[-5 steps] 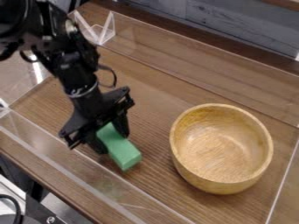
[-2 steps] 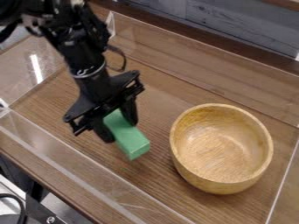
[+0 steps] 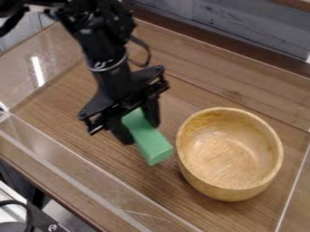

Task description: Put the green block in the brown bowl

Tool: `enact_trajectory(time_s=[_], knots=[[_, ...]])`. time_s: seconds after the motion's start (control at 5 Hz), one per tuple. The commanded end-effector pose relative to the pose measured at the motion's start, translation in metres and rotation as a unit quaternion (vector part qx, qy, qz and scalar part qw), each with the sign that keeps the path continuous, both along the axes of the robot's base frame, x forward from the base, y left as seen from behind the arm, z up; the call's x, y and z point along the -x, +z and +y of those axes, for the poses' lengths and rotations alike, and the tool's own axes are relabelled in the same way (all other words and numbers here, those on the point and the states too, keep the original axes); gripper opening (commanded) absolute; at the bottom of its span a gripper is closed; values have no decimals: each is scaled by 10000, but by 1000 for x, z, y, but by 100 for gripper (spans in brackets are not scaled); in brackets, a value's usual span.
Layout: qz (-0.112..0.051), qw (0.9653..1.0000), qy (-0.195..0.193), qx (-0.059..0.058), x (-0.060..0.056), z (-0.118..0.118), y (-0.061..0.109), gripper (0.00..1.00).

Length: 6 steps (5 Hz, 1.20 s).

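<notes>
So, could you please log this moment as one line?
claw: shut on green block | block: beside brown bowl, outside it | bowl: empty | placing: not done

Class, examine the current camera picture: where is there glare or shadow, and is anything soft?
Camera view: a bright glare streak at far left; soft shading inside the bowl; the black gripper shows little detail; fine edges look slightly soft.

Scanning from left to right, near to far, and there's no readable lettering, number or sign anywhere here!
</notes>
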<state>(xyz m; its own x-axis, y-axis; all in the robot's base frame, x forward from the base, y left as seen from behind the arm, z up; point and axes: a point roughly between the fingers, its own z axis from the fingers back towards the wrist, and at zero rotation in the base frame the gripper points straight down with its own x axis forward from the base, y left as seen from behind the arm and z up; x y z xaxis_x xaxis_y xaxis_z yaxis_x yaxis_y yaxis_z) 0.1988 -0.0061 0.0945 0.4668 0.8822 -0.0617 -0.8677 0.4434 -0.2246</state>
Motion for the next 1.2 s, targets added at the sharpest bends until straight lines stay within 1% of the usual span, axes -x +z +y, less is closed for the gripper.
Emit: enact_trajectory(time_s=[0.0,0.4,0.6,0.8,1.0], knots=[[-313,9986,-412,-67,-9,-15,21,0],[-423,9938,-1023,-68,-7,-42,30,0],[-461,9906,-1284,-66,-7,-47,33,0],[-474,9864,-1575,-61,-6,-45,39,0],[-480,9801,-1924,-60,-4,-43,46,0]])
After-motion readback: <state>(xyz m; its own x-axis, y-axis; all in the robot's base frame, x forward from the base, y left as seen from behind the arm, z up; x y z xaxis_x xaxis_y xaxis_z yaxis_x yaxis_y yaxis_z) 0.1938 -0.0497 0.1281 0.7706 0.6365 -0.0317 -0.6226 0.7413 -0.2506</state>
